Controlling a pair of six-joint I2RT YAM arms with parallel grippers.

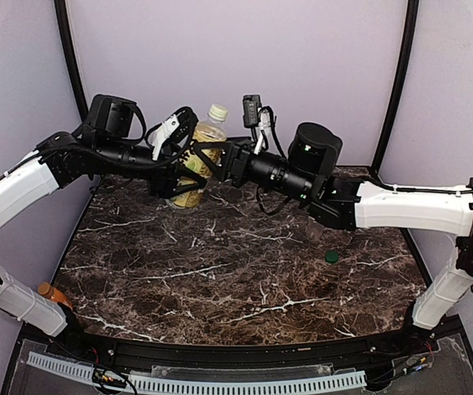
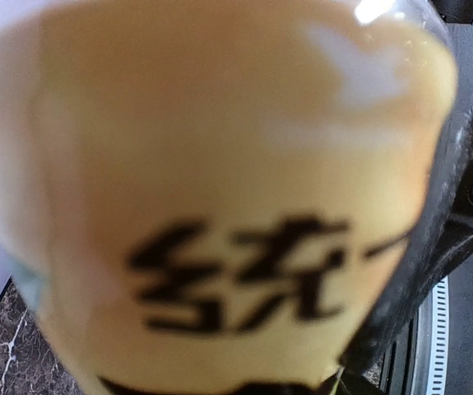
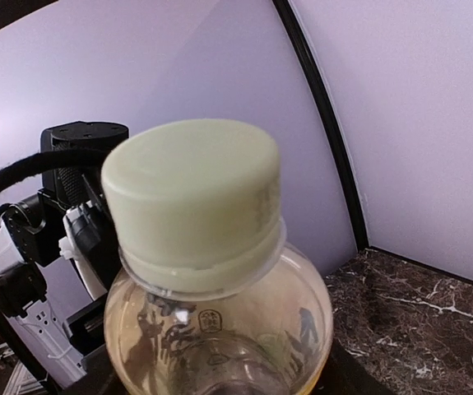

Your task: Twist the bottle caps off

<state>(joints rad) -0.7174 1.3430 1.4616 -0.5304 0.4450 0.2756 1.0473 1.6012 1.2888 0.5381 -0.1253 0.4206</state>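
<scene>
The left claw [image 1: 178, 174] pinches the tall yellow-labelled bottle [image 1: 207, 136] at upper centre of the top view. The right claw [image 1: 218, 160] sits close against its body; spread or pressed together, I cannot tell. An orange bottle [image 1: 48, 290] peeks out at lower left, its top unclear. The cream cap [image 1: 217, 111] is on, with neither claw on it. A green cap [image 1: 331, 256] lies loose right of centre. I judge one cap off and probably two left.

We log the bottle [image 2: 220, 206]: yellow label, bold black characters, clear shoulder tinted gold. Its cap [image 3: 191, 197] is pale cream. Loose cap [image 1: 331, 256]: dark green. Table [image 1: 220, 280]: dark brown marble, white veins. Walls [image 1: 236, 58]: pale lavender. Left arm [image 1: 14, 193] and right arm [image 1: 409, 206]: white and black.
</scene>
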